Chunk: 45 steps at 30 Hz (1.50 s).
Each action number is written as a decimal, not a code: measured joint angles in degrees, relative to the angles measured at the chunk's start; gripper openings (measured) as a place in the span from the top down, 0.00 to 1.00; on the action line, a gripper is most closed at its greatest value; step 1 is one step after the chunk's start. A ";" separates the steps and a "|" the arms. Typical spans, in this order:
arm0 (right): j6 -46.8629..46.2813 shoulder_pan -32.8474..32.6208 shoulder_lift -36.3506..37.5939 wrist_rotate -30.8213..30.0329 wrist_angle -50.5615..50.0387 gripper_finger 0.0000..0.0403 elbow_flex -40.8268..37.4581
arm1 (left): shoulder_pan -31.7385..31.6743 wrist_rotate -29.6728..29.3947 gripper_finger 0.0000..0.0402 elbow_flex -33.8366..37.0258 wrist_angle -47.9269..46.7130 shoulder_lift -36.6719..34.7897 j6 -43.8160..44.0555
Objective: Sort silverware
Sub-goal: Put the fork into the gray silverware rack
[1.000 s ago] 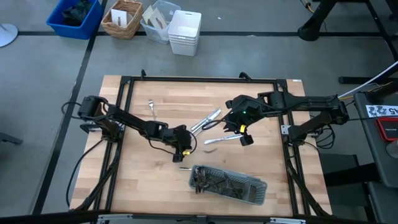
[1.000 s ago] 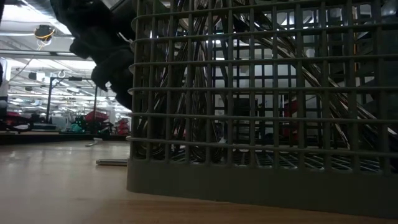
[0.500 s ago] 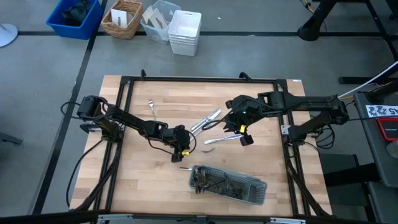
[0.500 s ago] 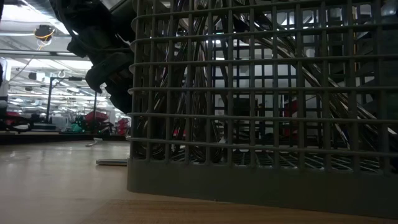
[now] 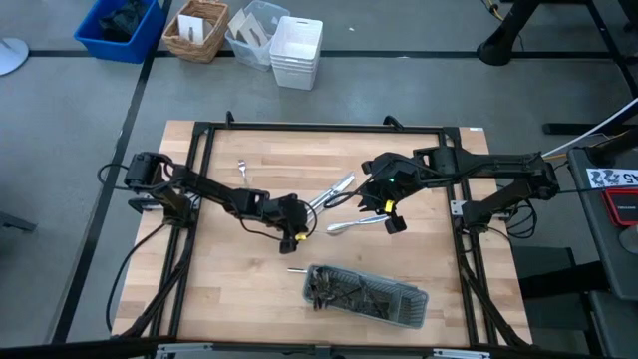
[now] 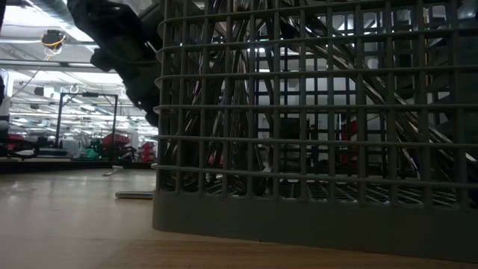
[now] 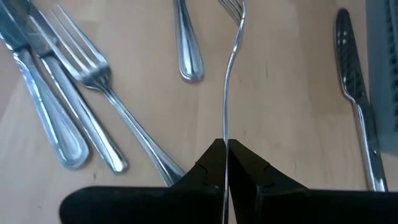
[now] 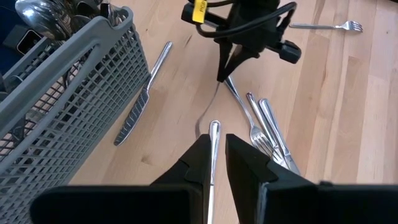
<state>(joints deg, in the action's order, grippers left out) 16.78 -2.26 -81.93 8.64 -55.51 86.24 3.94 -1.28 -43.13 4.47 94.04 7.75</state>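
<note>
Since the earlier frame, your left gripper (image 5: pixel 296 235) had drifted slightly toward the far side of the table (image 5: pixel 229 289), its fingers (image 7: pixel 245 163) pinching a fork (image 7: pixel 229 81) edge-on by the handle. Your right gripper (image 8: pixel 214 163) hung near the loose silverware (image 5: pixel 334 191) at mid-table, slightly open above a spoon handle (image 8: pixel 212 149). The mesh tray (image 5: pixel 364 294) sat at the near edge, a knife (image 8: pixel 142 102) just beside it. That thin grip could have let the fork twist or slip if you swung fast.

Shiny silver silverware (image 7: pixel 93 81), grey mesh tray (image 8: pixel 62 93), pale striped wood table (image 5: pixel 239 269), black claws, left claw (image 7: pixel 225 163)
</note>
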 joint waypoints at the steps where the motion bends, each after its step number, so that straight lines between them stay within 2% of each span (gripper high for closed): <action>1: 0.00 0.00 0.00 0.00 0.00 0.87 0.00 | -0.32 0.02 1.00 0.00 0.30 0.00 0.00; 5: -0.07 0.00 0.00 -1.14 0.02 0.87 0.00 | -1.57 1.36 1.00 0.00 2.44 -0.04 -0.17; 11: -3.38 0.04 0.00 -6.72 0.02 0.83 0.00 | -3.45 2.74 1.00 -0.02 5.84 -0.04 -0.22; 21: -4.87 0.04 0.00 -8.20 0.02 0.58 0.00 | -6.21 4.60 1.00 -0.04 11.07 -0.05 -1.36; 25: -4.92 0.04 -0.01 -8.20 -0.27 0.52 0.00 | -6.90 5.35 1.00 -0.04 14.02 -0.04 -2.19; 32: -4.94 0.04 -1.36 -8.22 -2.02 0.50 0.02 | -7.12 5.35 1.00 -0.17 19.74 -0.06 -4.99; 45: -4.90 0.04 -6.18 -6.72 -3.33 0.50 0.02 | -6.93 5.37 1.00 -3.80 20.16 -0.07 -9.32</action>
<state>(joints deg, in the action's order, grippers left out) 11.87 -2.22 -88.11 1.93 -58.84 86.26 -2.98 4.09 -46.94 24.63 93.97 -1.57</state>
